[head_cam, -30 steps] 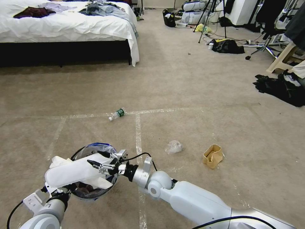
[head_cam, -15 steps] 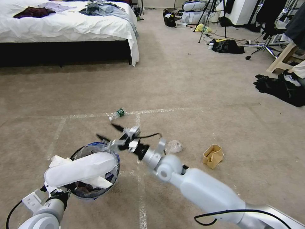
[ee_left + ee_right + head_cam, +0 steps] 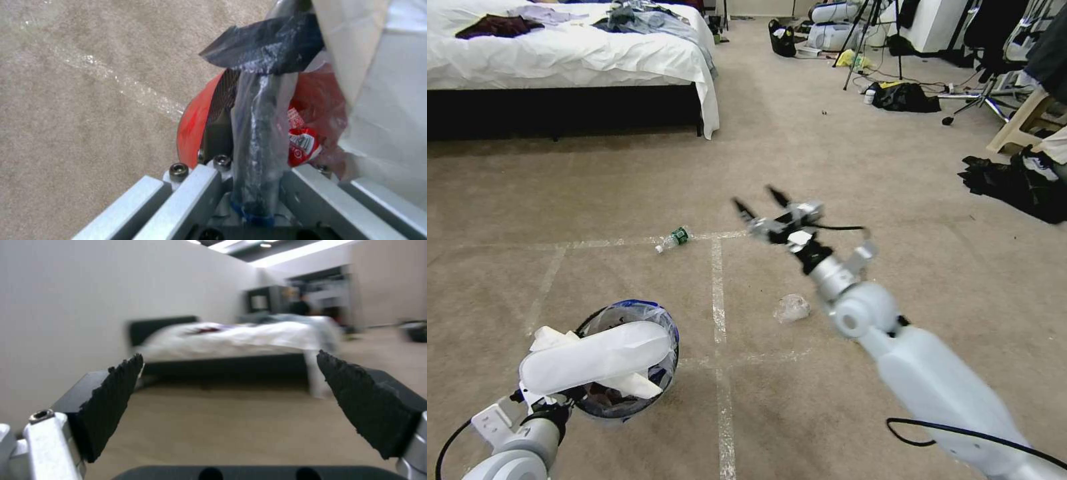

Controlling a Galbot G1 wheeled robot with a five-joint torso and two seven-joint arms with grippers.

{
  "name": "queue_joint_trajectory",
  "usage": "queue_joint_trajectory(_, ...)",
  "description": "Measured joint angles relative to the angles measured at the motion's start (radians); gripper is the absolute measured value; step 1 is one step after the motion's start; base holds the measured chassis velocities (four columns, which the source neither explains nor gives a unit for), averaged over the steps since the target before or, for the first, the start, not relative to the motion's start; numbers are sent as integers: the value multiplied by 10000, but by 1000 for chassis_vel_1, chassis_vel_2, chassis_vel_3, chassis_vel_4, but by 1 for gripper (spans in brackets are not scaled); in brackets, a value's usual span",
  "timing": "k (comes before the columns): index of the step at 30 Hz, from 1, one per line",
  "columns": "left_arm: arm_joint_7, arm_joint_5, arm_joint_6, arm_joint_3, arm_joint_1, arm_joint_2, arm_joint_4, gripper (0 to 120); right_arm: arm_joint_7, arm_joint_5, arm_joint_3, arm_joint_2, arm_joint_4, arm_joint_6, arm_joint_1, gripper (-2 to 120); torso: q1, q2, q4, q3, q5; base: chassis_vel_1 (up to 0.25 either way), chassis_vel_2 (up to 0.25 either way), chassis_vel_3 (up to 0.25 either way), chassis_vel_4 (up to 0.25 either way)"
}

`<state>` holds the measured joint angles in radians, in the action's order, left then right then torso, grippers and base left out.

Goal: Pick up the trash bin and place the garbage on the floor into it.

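The trash bin (image 3: 657, 320), red with a black rim and a blue-edged clear bag, hangs low at my left. My left gripper (image 3: 251, 186) is shut on its rim and bag, and the bin's red wall (image 3: 191, 133) and a red wrapper (image 3: 305, 143) inside it show. White paper (image 3: 550, 337) sticks out of the bin under a long white rounded piece. My right gripper (image 3: 757, 200) is raised above the floor (image 3: 827, 167), open and holding nothing; its black pads (image 3: 115, 400) stand wide apart. Garbage on the carpet: a clear green-labelled bottle (image 3: 672, 238) and a crumpled clear wrapper (image 3: 792, 308).
A bed (image 3: 560, 53) with white sheets stands at the far left. Black clothes heaps (image 3: 1017, 183) lie at the right, with tripods, cables and a stool (image 3: 1020, 127) behind. Whitish tape lines (image 3: 717, 280) cross the carpet.
My right gripper has lifted away from over the bin, swung forward and to the right, and opened. The bin and left arm have stayed put.
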<state>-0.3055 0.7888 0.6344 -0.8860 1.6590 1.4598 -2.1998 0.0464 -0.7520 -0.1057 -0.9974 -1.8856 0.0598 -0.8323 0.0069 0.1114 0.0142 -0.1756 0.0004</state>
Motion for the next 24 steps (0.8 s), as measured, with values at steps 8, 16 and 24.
queue_joint_trajectory(8,136,-59,-1,88,65,-62,-69,0,-1087,2039,-1735,252,-446,-109,-1871,98,0,0,0,0,-3,0,0,0,0)
queue_joint_trajectory(16,199,-77,-22,138,49,-72,-165,0,-1303,2910,-3984,-460,-953,619,-3639,99,-1,1,1,1,-4,0,0,0,0)
queue_joint_trajectory(24,243,-81,-30,138,59,-97,-188,0,-1237,3173,-4759,-985,-1047,1016,-4344,99,0,1,2,1,-4,0,0,0,0)
